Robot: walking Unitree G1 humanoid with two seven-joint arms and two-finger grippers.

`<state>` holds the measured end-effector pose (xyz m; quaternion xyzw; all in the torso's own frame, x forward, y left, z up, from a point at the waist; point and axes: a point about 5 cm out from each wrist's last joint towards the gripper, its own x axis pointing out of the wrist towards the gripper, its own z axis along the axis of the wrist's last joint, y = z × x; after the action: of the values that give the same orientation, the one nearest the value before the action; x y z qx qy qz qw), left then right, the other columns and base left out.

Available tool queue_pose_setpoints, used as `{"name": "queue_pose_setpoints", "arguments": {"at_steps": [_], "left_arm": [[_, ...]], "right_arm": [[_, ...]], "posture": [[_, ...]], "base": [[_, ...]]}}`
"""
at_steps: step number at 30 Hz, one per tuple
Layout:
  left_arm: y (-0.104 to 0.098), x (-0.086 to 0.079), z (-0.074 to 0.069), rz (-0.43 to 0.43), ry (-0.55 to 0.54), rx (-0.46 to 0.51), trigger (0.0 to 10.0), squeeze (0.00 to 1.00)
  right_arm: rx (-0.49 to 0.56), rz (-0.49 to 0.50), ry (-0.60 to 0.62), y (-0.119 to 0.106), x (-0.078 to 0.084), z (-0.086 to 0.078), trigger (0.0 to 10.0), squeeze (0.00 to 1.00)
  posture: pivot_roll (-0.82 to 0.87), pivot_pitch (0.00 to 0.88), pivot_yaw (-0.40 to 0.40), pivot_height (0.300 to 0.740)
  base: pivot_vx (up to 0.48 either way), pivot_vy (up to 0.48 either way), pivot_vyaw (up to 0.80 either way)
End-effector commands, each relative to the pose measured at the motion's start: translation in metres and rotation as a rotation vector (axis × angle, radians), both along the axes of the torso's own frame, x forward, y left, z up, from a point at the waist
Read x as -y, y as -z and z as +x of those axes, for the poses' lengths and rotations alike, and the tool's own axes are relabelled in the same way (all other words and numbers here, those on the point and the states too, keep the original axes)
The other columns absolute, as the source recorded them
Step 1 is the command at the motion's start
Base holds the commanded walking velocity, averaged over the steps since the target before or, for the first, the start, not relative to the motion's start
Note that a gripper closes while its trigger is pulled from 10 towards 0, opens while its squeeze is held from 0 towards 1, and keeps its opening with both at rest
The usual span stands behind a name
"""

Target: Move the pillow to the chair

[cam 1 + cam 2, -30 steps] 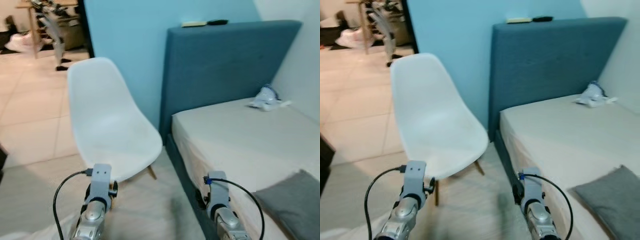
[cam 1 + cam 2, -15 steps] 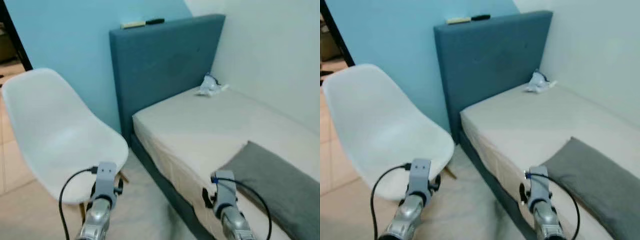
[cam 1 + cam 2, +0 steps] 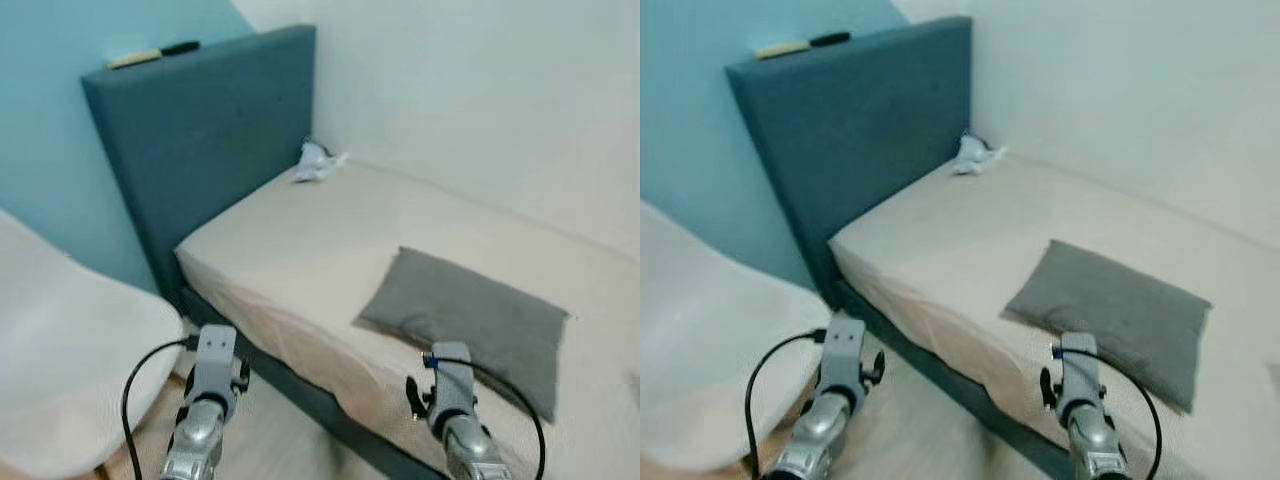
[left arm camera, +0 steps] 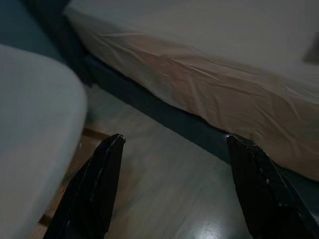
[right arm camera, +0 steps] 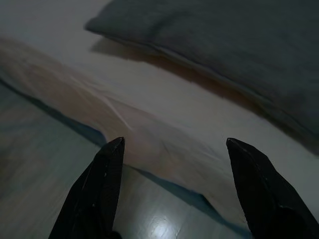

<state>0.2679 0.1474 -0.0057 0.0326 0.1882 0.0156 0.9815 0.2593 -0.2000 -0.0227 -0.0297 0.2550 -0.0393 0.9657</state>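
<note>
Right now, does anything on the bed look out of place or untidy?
Mostly tidy. The grey pillow lies flat near the bed's front edge, roughly parallel to it and far from the headboard. A small crumpled white thing sits on the mattress by the headboard; what it is cannot be told.

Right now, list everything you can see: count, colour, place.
pillow: 1, grey, flat on the bed near its front edge
chair: 1, white, on the floor beside the bed's head end
bed: 1, beige sheet, against the white wall
headboard: 1, dark blue, at the bed's head end
small items: 2, one pale and one black, on top of the headboard
crumpled item: 1, white, on the bed by the headboard
left gripper: 1, black, open, over the floor between chair and bed
right gripper: 1, black, open, at the bed's edge facing the pillow
</note>
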Motion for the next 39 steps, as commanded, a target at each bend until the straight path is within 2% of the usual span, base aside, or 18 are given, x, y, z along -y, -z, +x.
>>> {"name": "queue_pose_setpoints", "arguments": {"at_steps": [1, 10, 26, 30, 33, 39], "left_arm": [[0.004, -0.002, -0.003, 0.007, -0.004, -0.015, 10.0, 0.00], [0.004, -0.002, -0.004, -0.007, -0.006, -0.011, 10.0, 0.00], [0.008, -0.008, -0.006, 0.032, -0.014, -0.041, 10.0, 0.00], [0.005, -0.006, -0.004, -0.019, -0.016, -0.024, 10.0, 0.00], [0.003, -0.006, -0.003, -0.008, -0.017, -0.003, 10.0, 0.00], [-0.002, -0.003, -0.003, -0.016, -0.018, 0.047, 10.0, 0.00]], "right_arm": [[-0.021, 0.005, -0.007, 0.004, -0.002, -0.004, 10.0, 0.00], [-0.020, 0.002, -0.009, 0.003, -0.002, -0.004, 10.0, 0.00], [-0.020, 0.001, -0.012, 0.004, -0.002, -0.004, 10.0, 0.00], [0.007, 0.012, -0.016, 0.000, -0.002, -0.001, 10.0, 0.00], [0.011, -0.025, -0.045, -0.001, -0.001, 0.000, 10.0, 0.00], [0.051, 0.017, -0.033, -0.004, -0.001, 0.001, 10.0, 0.00]], "posture": [[-0.02, 0.027, -0.006, 0.740], [-0.03, 0.029, -0.009, 0.740], [-0.02, 0.038, -0.013, 0.740], [-0.02, 0.042, -0.012, 0.740], [-0.02, 0.044, -0.012, 0.740], [-0.02, 0.058, -0.018, 0.740]], "base": [[0.000, 0.000, -0.80], [0.000, 0.000, -0.80], [0.000, 0.000, -0.80], [0.000, 0.000, -0.80], [0.000, 0.000, 0.00], [0.000, 0.000, 0.00]]}}
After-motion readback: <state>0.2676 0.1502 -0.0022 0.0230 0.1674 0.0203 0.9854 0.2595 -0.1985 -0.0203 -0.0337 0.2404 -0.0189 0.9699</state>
